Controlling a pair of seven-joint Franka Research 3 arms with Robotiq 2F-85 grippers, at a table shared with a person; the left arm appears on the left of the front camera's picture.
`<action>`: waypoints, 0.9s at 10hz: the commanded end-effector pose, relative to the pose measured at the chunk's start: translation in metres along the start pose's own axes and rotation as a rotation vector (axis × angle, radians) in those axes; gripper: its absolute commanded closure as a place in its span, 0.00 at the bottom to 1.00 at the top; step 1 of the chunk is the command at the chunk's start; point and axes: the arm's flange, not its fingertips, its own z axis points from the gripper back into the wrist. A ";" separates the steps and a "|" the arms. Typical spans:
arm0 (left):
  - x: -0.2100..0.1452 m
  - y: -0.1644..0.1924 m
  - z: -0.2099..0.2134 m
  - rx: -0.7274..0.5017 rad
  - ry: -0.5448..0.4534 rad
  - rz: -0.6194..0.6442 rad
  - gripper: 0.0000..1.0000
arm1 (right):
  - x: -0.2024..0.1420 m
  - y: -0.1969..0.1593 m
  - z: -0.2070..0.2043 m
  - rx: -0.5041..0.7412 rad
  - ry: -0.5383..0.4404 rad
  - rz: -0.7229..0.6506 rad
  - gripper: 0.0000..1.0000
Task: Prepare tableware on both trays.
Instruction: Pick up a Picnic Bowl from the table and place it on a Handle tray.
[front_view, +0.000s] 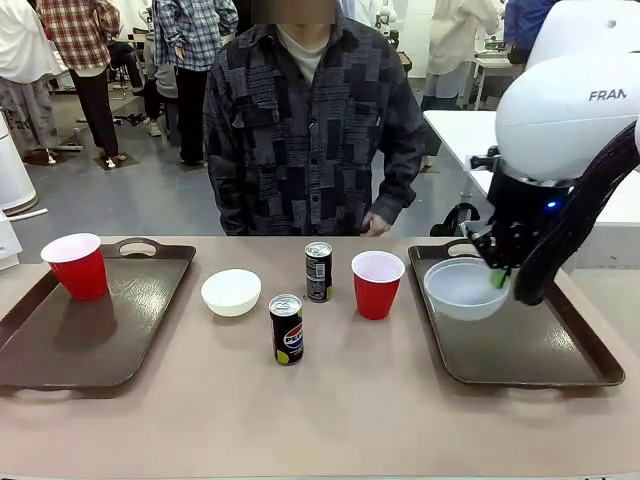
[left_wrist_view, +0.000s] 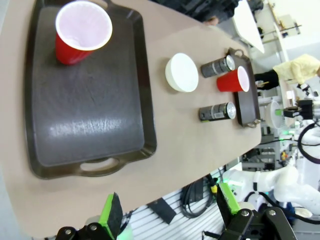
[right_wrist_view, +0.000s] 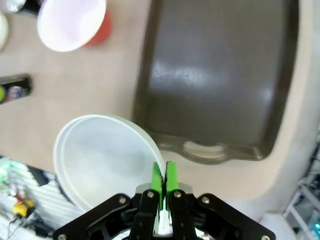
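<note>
Right gripper (front_view: 497, 277) pinches the white bowl (front_view: 458, 292) by its rim over the right tray (front_view: 540, 350). Your thin edge hold could let it tilt or slip free.

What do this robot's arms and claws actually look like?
The right arm is a rounded white shell with grey lettering, a black wrist with a small blue light, and a black ribbed hose. The right gripper and left gripper are black with bright green pads.
</note>
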 end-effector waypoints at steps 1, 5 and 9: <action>0.000 0.000 0.001 -0.019 -0.004 0.009 0.00 | 0.012 -0.028 0.003 0.031 -0.012 0.011 1.00; 0.000 0.000 0.001 -0.019 -0.004 0.009 0.00 | 0.017 -0.081 0.004 -0.041 -0.121 -0.019 1.00; 0.000 0.000 0.001 -0.019 -0.004 0.009 0.00 | 0.011 -0.066 0.006 0.025 -0.047 -0.028 1.00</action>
